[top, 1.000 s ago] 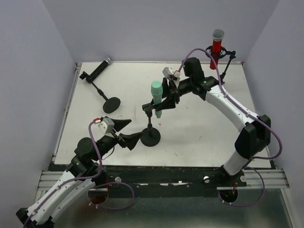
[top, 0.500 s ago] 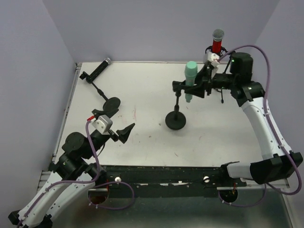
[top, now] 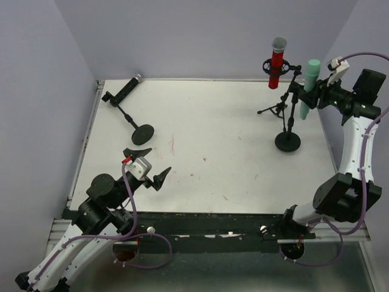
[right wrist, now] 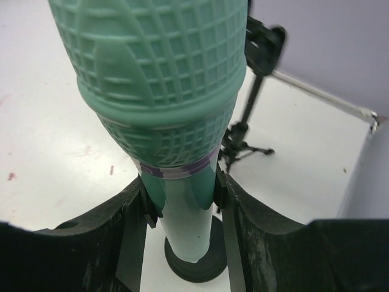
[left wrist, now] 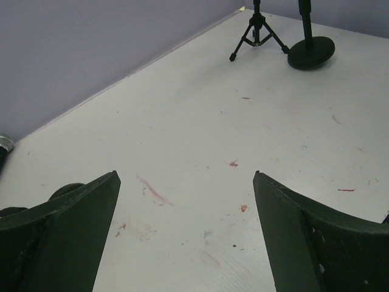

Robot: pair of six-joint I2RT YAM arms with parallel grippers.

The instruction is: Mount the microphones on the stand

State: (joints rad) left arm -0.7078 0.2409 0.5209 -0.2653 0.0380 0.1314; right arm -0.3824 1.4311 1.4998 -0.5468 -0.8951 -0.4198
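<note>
Mint-green mic [right wrist: 161,91] — gridded head, purple band — in right hand [right wrist: 182,198]

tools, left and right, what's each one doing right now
Left tool: open, holding nothing.
Right tool: closed on the mint-green microphone.
</note>
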